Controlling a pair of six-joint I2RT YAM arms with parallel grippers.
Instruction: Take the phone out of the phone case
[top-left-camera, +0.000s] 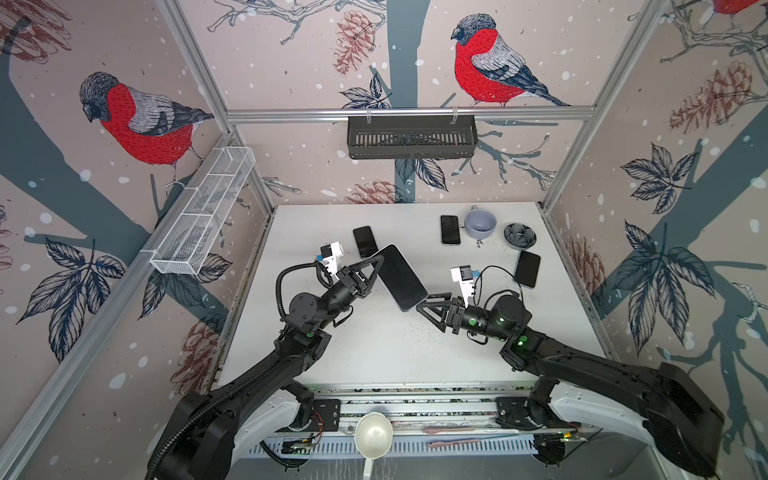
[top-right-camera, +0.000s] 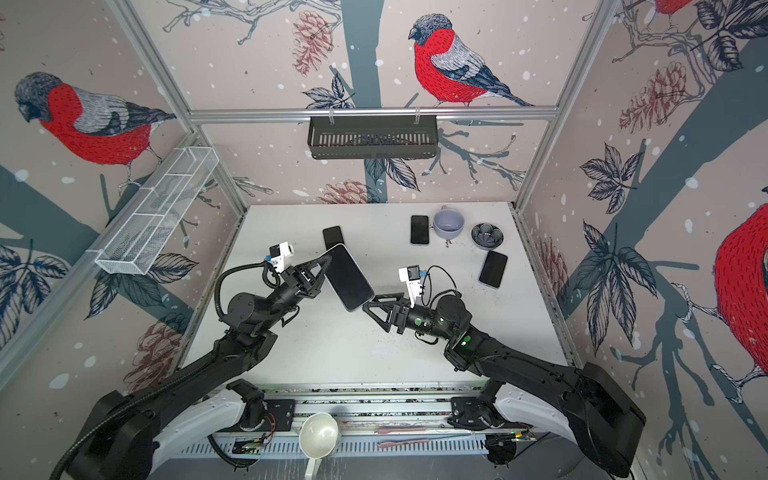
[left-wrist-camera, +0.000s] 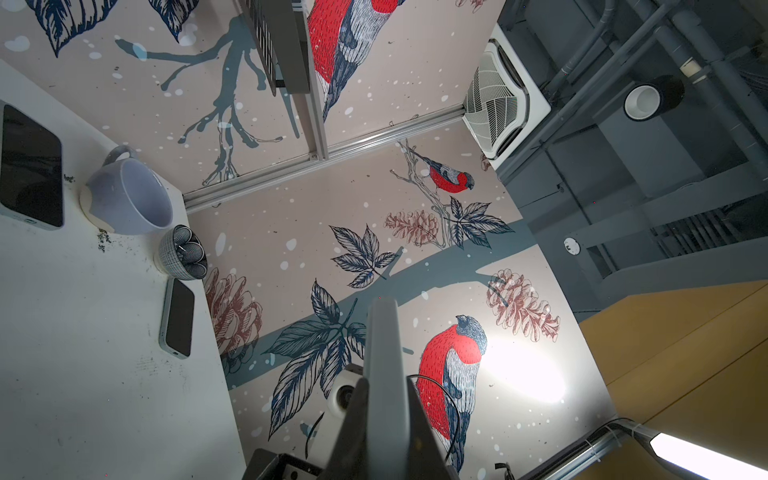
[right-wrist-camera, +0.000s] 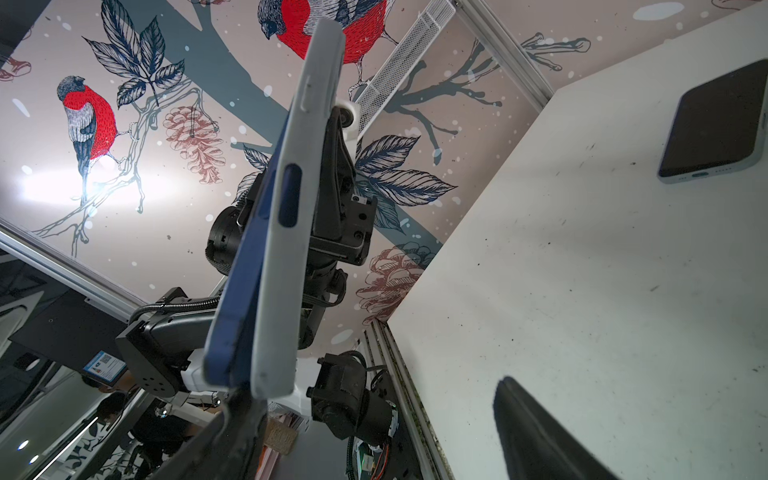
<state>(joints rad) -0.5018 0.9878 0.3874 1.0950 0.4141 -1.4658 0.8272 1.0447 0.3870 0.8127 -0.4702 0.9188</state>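
As left hand (top-left-camera: 377, 266) clamps the phone case (right-wrist-camera: 286, 249) aloft, the phone (right-wrist-camera: 245, 270) points its long axis at right hand (top-left-camera: 424, 309), fingers (right-wrist-camera: 226, 436) apart, one touching the near end.

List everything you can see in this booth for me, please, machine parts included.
Cased phone: one, blue phone in a white case, held in the air above mid-table.
Loose phones: three, dark screens with pale edges, flat on the table: near the left arm, beside the mug, towards the right edge.
Mug: one, lavender, back of the table.
Small bowl: one, dark grey, right of the mug.
Wire basket: one, white, on the left wall.
Rack: one, black, hanging on the back rail.
Scoop: one, white, front, between the arm bases.
Table: one, white.
Arms: two, black; left arm, left jaws shut on the cased phone; right arm, right jaws open at the phone's lower end.
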